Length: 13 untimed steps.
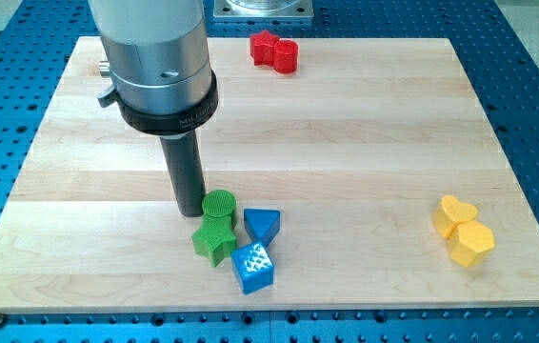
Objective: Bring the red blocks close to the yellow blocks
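Observation:
Two red blocks sit touching at the view's top: a red star [264, 46] and a red cylinder [285, 57]. Two yellow blocks sit touching at the view's lower right: a yellow heart [453, 214] and a yellow hexagon [470, 243]. My tip [189, 211] rests on the board at the lower middle, just left of a green cylinder [218, 204], far from both the red and the yellow blocks.
A green star [213, 239] lies below the green cylinder. A blue triangle [263, 225] and a blue cube [252, 268] lie to its right. The wooden board [346, 143] is edged by a blue perforated table.

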Each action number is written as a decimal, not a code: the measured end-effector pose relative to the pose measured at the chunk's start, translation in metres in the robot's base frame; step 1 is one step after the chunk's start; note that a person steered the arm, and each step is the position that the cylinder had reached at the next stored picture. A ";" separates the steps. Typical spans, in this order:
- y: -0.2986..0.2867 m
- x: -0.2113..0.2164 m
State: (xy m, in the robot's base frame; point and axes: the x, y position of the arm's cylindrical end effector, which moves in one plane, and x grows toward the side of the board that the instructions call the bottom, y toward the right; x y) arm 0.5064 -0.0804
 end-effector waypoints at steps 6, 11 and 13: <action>0.202 -0.212; 0.219 -0.020; 0.191 0.000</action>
State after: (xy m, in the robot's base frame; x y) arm 0.5060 0.1101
